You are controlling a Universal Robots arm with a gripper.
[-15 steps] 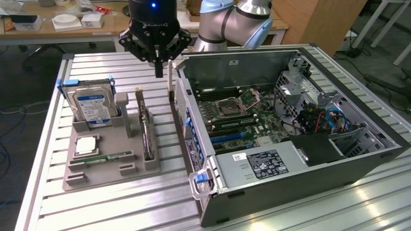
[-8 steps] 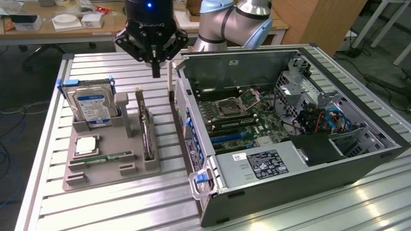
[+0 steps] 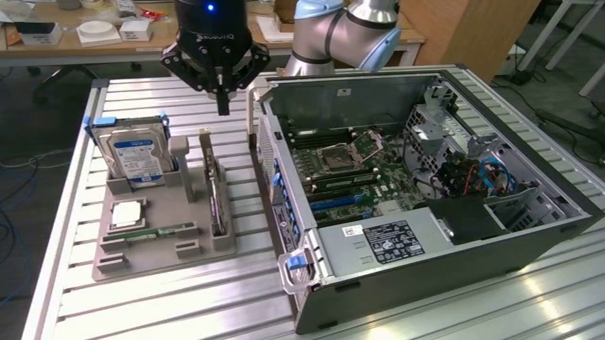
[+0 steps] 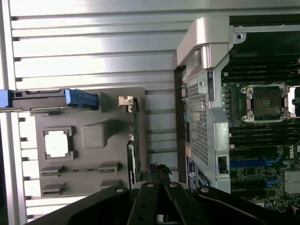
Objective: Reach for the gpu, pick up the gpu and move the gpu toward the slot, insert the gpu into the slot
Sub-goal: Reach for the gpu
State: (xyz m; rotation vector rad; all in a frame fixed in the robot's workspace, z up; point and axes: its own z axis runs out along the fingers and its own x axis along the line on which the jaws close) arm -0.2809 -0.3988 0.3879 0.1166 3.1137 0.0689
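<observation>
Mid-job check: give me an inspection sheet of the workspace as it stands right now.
Surface: slatted aluminium table carrying a grey tray and an open PC case.
Job's things: gpu stands on edge in the tray; blue slot on the motherboard looks empty.
Clutter: hard drive, processor and memory stick in the tray.
Grippers: gripper shut, holding nothing, hovering above and apart from the gpu.
Cables: blue and red wires inside the case; floor cables.
Surroundings: cluttered desk behind.
</observation>
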